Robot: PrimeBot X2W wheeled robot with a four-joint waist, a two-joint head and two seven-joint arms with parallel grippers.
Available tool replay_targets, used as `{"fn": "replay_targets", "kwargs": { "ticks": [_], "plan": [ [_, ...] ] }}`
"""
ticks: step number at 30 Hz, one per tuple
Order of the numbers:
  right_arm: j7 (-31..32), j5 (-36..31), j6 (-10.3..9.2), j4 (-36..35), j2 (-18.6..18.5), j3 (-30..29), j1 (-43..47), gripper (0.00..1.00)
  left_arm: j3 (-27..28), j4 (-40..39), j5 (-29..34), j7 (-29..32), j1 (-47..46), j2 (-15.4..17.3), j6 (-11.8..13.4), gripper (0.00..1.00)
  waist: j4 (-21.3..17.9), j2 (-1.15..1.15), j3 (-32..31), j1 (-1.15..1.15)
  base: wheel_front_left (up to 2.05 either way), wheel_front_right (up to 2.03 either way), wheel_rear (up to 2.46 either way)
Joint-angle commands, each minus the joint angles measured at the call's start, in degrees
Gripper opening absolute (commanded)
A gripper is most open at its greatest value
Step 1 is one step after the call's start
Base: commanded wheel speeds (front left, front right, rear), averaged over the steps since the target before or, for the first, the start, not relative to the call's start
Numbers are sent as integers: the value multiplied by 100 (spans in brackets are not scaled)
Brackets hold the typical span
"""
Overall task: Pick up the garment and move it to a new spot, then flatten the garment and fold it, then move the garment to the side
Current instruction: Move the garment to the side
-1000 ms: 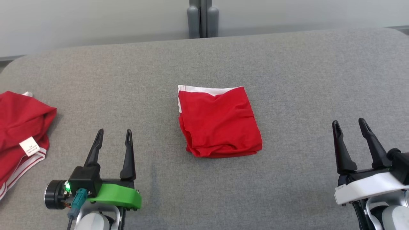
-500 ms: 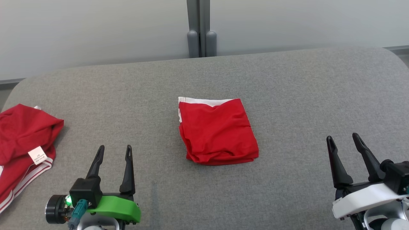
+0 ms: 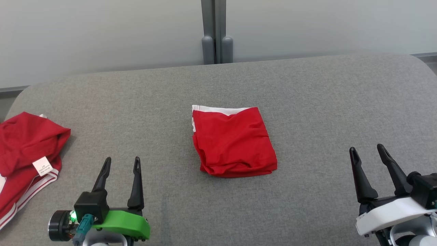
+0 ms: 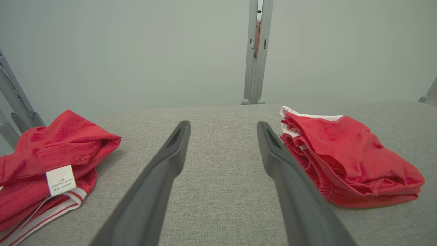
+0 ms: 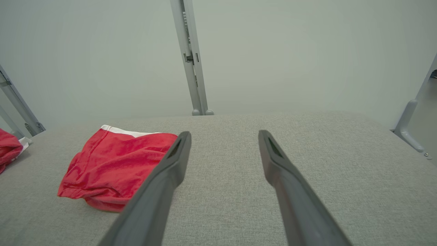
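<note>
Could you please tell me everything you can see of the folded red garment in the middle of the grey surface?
The folded red garment looks like soft, thin fabric, folded into a rough square of several layers. It is slightly wrinkled and has a white band along its far edge. It lies flat on the grey padded surface, which alone touches it. The left gripper and right gripper are open and apart from it.

We see our L gripper, fingers spread, over grey table; folded red garment to R, crumpled red garment w/ tag to L.
</note>
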Motion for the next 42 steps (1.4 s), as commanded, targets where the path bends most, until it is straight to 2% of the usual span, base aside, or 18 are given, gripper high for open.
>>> {"fn": "replay_targets", "kwargs": {
  "ticks": [1, 8, 17, 26, 32, 36, 37, 38, 39, 42],
  "plan": [
    [5, -23, -7, -36, 7, -20, 22, 100, -5, -2, -39, 3, 57, 57, 41, 100, 4, 0, 9, 0, 0, 0, 0],
    [40, 13, -7, -62, -39, -72, -71, 100, -34, -65, -9, -43, -193, 52, 55, 100, 108, 0, 209, 0, 0, 0, 0],
    [126, 206, -7, 256, -350, 44, -693, 100, -174, -317, 184, -188, -885, -100, 24, 100, 564, 0, 1171, 0, 0, 0, 0],
    [117, 593, -7, 1295, -668, 866, -1760, 100, -282, -409, 291, -252, -1403, -311, -44, 100, 1051, 0, 1855, 0, 0, 0, 0],
    [213, 839, -7, 2110, -697, 1358, -2268, 100, -243, -547, 349, -252, -1491, -400, -55, 100, 1187, 0, 1996, 0, 0, 0, 0],
    [507, 1102, -7, 2616, -718, 1638, -2469, 100, -201, -619, 401, -253, -1463, -446, -76, 100, 1205, 0, 2020, 0, 0, 0, 0],
    [568, 1175, -7, 2677, -717, 1695, -2482, 63, -189, -625, 415, -252, -1458, -454, -85, 100, 1199, 0, 2023, 0, 0, 0, 0],
    [641, 1245, -7, 2726, -730, 1762, -2482, 36, -176, -638, 429, -253, -1452, -460, -96, 100, 1183, 0, 2026, 0, 0, 0, 0],
    [680, 1287, -7, 2741, -755, 1813, -2504, 0, -161, -647, 438, -253, -1448, -464, -104, 100, 1163, 0, 2029, 0, 0, 0, 0],
    [677, 1453, -7, 2626, -848, 2013, -2586, 0, -110, -667, 509, -253, -1444, -464, -115, 100, 1056, 0, 2040, 0, 0, 0, 0]
  ]
}}
